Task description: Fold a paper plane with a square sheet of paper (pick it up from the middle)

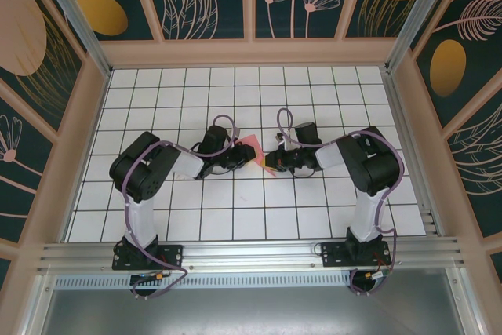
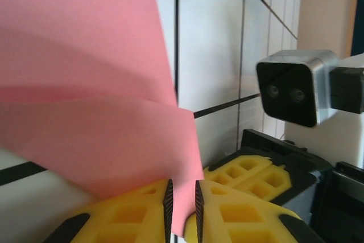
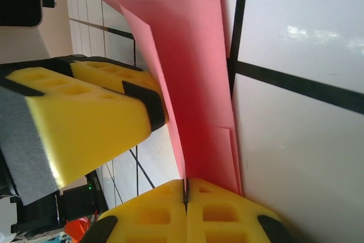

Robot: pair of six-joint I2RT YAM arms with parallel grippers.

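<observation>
The salmon-pink sheet of paper [image 1: 249,149] is folded into creased layers and held up off the table's middle between both arms. My left gripper [image 1: 240,157] reaches it from the left. In the left wrist view, a flap of the paper [image 2: 85,83] hangs down into the narrow gap of the left gripper [image 2: 182,203], whose pads stand slightly apart. My right gripper [image 1: 271,164] comes from the right. In the right wrist view it [image 3: 185,189] is shut on a thin folded edge of the paper [image 3: 193,83]. The left gripper's yellow fingers [image 3: 85,118] sit close beside it.
The white gridded table [image 1: 314,217] lies below, walled by patterned panels at the back and sides, with an aluminium rail [image 1: 251,253] along the near edge. The right wrist's camera [image 2: 293,92] and yellow fingers [image 2: 250,177] sit very near my left gripper.
</observation>
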